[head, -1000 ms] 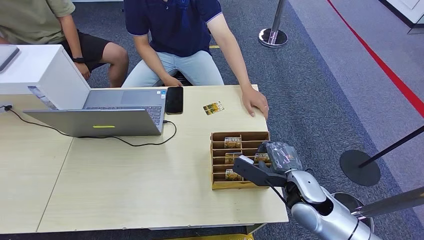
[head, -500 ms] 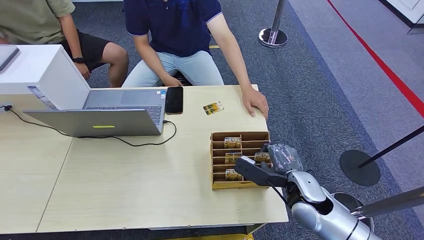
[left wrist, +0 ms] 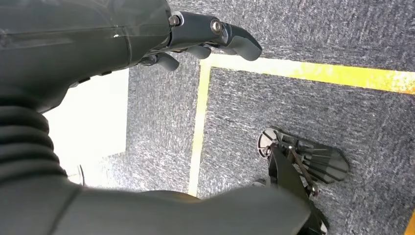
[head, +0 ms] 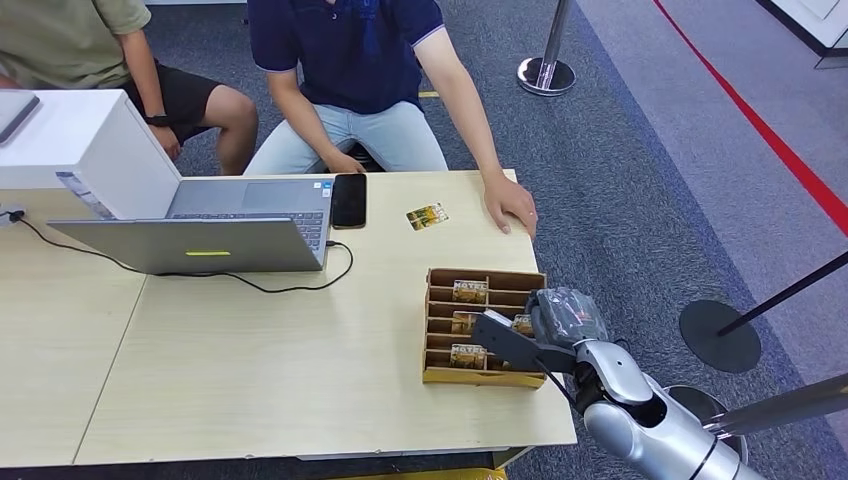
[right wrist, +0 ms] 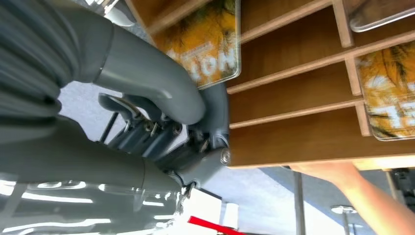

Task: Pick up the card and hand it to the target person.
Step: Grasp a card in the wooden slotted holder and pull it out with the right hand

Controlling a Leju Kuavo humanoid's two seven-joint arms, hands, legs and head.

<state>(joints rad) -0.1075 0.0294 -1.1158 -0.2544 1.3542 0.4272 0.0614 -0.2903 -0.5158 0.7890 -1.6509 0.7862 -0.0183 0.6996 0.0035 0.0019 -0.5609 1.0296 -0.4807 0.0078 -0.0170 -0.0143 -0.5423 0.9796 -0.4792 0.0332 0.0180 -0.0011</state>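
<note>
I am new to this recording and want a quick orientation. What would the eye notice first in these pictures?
First, the silver right arm's hand at the brown wooden card box near the table's right front corner, its thumb and fingers at a yellow card in one slot. Next, a person's hand resting on the table's far edge, beside a single loose card. An open laptop sits to the left.

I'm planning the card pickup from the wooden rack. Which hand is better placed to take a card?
The right hand. It is already at the wooden card rack, thumb against a card in a slot. The left hand hangs over the carpet, away from the table.
</note>
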